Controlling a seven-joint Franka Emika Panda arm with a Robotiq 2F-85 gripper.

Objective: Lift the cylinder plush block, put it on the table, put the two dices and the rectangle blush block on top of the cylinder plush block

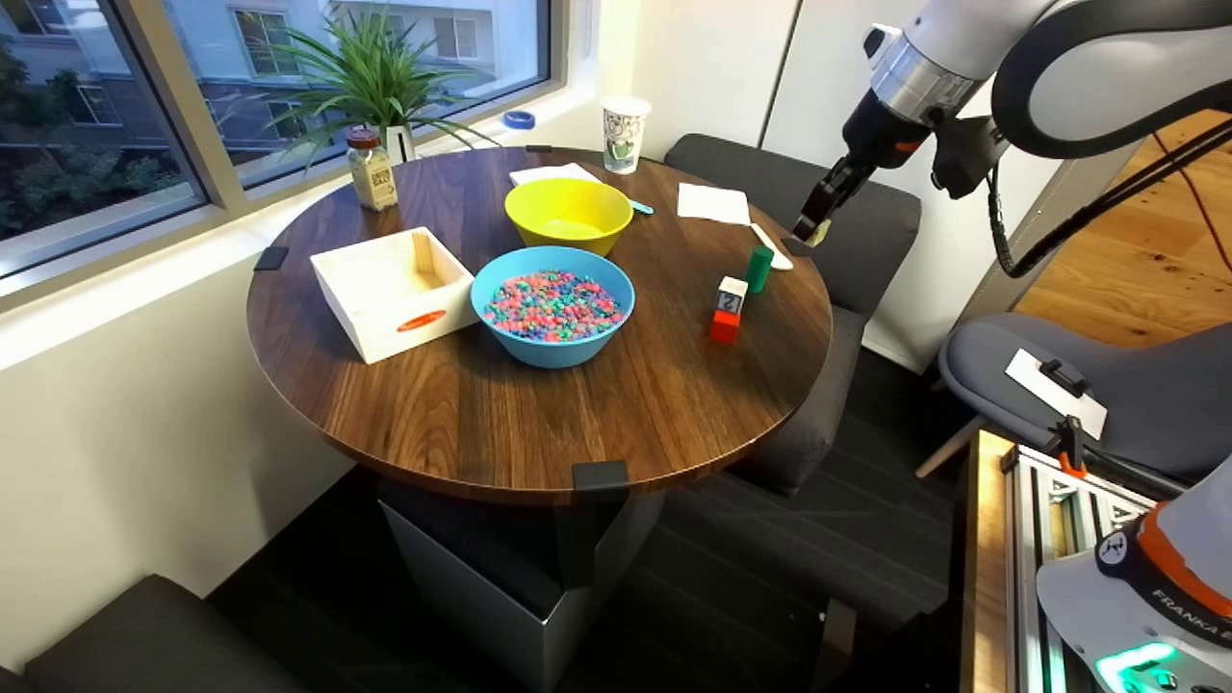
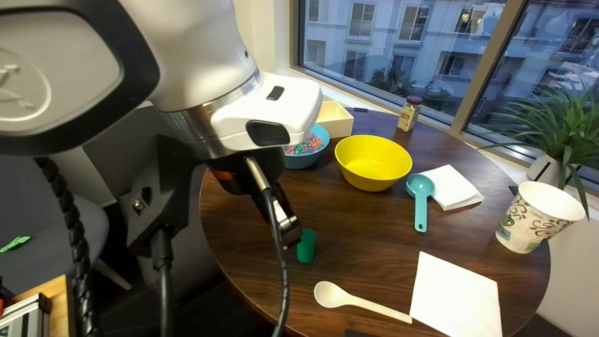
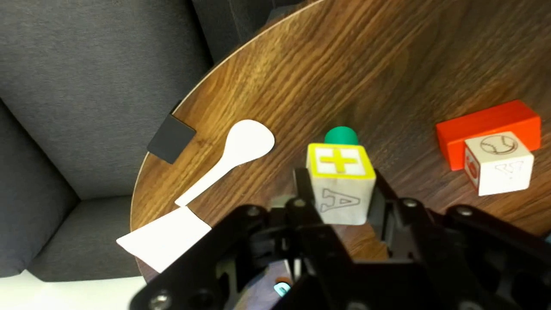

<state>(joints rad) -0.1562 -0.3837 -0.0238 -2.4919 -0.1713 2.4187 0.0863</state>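
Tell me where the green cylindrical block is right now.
In an exterior view, the green cylindrical block stands upright on the right side of the round brown wooden table, between the off-white spoon and the bright red rectangular block.

“A” and plus on one die [image 3: 341, 184], 2-like mark on another die [image 1: 731, 295] — “FRANKA” on robot base [image 1: 1145, 604]

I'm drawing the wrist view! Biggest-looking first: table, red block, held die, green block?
1. Table
2. Red block and held die: too alike to rank, the die being nearer the camera
3. Green block, partly hidden
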